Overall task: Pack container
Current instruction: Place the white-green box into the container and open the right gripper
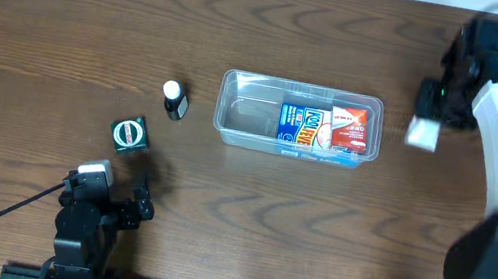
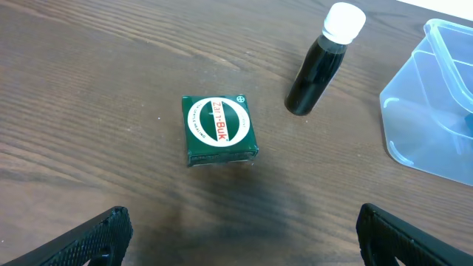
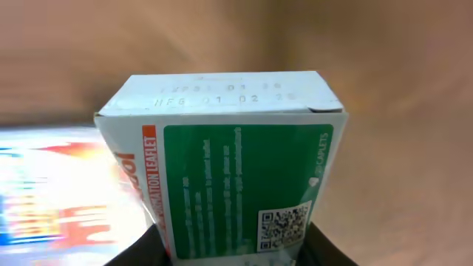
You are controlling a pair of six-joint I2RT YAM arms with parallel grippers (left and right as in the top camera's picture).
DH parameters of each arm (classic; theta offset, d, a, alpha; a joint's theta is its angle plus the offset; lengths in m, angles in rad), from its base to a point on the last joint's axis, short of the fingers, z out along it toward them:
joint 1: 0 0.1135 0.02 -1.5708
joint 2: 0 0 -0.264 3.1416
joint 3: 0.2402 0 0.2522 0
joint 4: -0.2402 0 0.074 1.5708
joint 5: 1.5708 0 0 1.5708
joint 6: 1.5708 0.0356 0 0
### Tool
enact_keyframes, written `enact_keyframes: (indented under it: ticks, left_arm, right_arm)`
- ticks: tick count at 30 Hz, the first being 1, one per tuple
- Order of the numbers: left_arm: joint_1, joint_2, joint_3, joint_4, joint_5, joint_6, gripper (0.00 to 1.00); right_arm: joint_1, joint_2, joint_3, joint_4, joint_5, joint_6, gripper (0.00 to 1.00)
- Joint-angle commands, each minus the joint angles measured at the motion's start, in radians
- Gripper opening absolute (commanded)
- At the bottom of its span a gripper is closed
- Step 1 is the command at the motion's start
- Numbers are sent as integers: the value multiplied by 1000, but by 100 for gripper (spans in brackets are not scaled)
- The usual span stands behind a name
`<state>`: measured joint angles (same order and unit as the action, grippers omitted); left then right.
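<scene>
White-and-green carton [image 3: 222, 170] was clamped in the right tool [image 3: 233, 251], apparently held off the counter [image 1: 67, 18] just right of the container [image 1: 242, 118]. The left tool [image 2: 242, 222] sat low at the near left with its fingers [image 2: 81, 240] wide apart and nothing between them. A green box [image 2: 218, 129] lay just ahead of it, and a dark bottle [image 2: 318, 66] with a white cap stood beyond, near the container's left end.

The container rested at mid-counter. A blue carton [image 1: 297, 122] and a red-and-white pack [image 1: 352, 126] already lay in its right half; the left half was bare. Judged progress: roughly halfway. The held carton, the green box and the bottle were not yet packed.

In the right wrist view the background was blurred, and the tool showed only as dark edges at the bottom. The carton's brand name was cut off. The left fingers were cropped by the frame.
</scene>
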<state>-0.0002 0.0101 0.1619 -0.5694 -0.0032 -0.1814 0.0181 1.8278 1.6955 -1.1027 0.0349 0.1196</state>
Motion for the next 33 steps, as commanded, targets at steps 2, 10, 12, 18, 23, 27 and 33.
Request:
enact_keyframes:
  ticks: [2, 10, 12, 18, 23, 27, 33]
  left_arm:
    - [4, -6, -13, 3, -7, 17, 98]
    - [4, -6, -13, 3, -7, 17, 98]
    - [4, -6, -13, 3, -8, 17, 98]
    - [4, -6, -13, 3, -7, 17, 98]
    - [4, -6, -13, 3, -7, 17, 98]
    - [4, -6, -13, 3, -7, 17, 98]
    - [4, -6, -13, 3, -7, 17, 98]
  right_arm:
    - [158, -98, 48, 58, -74, -186, 30]
    - [440, -41, 20, 117, -103, -629, 12]
    - [481, -2, 17, 107, -97, -743, 17]
    - [515, 105, 17, 99, -26, -971, 15]
    - [490, 185, 17, 112, 27, -1026, 12]
    - [463, 227, 17, 121, 28, -1027, 13]
    - [458, 259, 17, 150, 28, -1076, 17]
